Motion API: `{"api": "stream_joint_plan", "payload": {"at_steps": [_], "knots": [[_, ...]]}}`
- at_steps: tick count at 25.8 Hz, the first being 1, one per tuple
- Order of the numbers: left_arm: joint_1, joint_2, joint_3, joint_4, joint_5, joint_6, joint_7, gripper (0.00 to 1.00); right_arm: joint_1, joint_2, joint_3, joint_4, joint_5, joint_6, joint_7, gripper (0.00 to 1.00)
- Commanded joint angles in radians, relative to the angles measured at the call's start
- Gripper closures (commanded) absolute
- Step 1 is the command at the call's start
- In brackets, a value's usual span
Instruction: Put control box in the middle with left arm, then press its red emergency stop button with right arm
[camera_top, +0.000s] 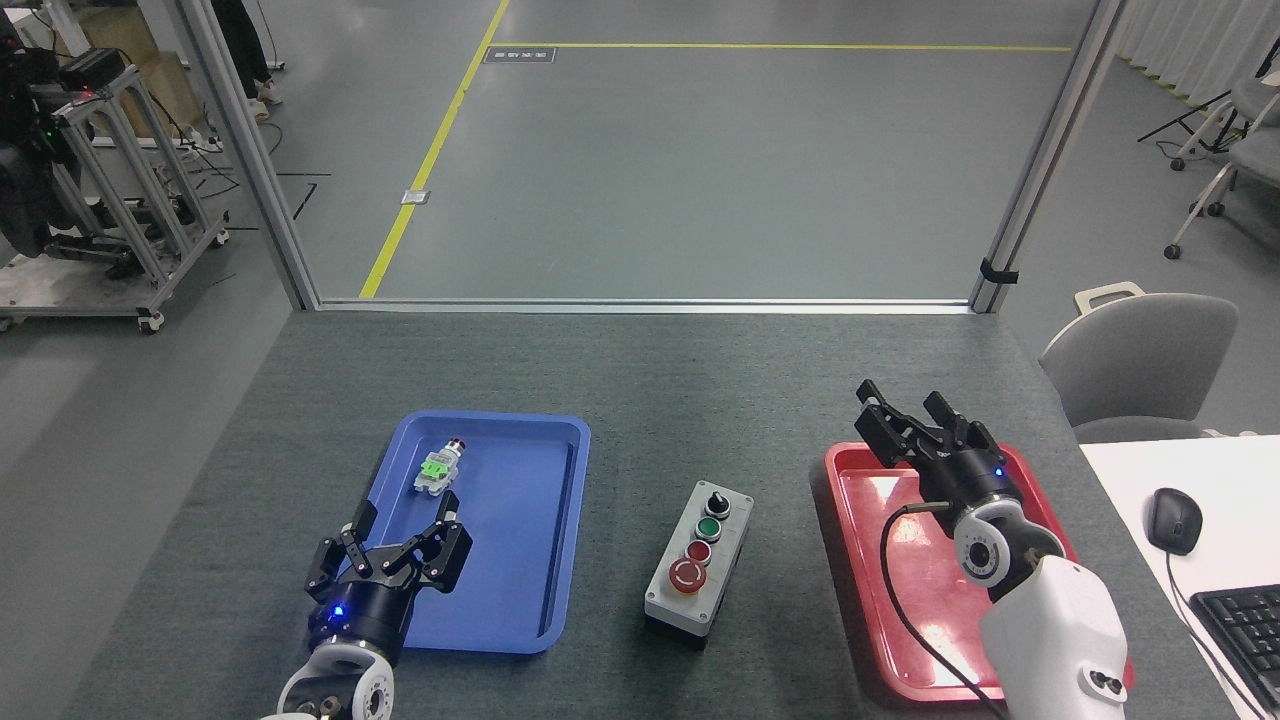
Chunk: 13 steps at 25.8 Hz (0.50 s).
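Standing outside the surface at the far left is a metal frame cart (110, 190) on the grey floor. On the dark-grey surface (640, 380) itself, the left gripper (395, 550) hovers over the near left corner of the blue tray (520, 560), its jaws spread open with nothing between them, a blue light glowing on its black body. Deeper in that tray lies a small push-button part with a green tag (438, 470), well apart from the claws.

Right of the blue tray, on the bare stretch of surface between the two trays, sits the control box (698, 565), flat on its black base and angled slightly. Its light-grey lid carries one row: a black knob farthest from the robot, then a green button, a small red button, and nearest the robot the red emergency stop button (688, 577) with white arrow marks. Nothing touches the box.

Farther right, the red tray (880, 600) lies on the surface, partly covered by the right arm. The right gripper (915, 425) is raised above the tray's far edge, well apart from the box, its jaws parted and holding nothing; a thin black cable (890, 590) loops down from its wrist. Beyond the surface's right edge are a grey chair (1140, 360) and a white desk with a black mouse (1172, 520).
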Motion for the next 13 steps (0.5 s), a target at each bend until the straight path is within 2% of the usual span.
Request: {"api": "stream_joint_plan", "payload": {"at_steps": [1, 5, 9, 13], "knots": [[0.000, 0.000, 0.000, 0.000, 0.000, 0.000, 0.000, 0.01, 0.042, -0.009, 0.000, -0.057, 0.103, 0.057, -0.038, 0.01], [0.000, 0.000, 0.000, 0.000, 0.000, 0.000, 0.000, 0.01, 0.072, -0.007, 0.003, -0.114, 0.135, 0.123, -0.171, 0.01], [0.000, 0.000, 0.000, 0.000, 0.000, 0.000, 0.000, 0.01, 0.080, -0.007, 0.003, -0.117, 0.253, 0.199, -0.188, 0.01], [0.000, 0.000, 0.000, 0.002, 0.000, 0.000, 0.000, 0.01, 0.080, -0.009, 0.005, -0.117, 0.262, 0.208, -0.187, 0.00]]}}
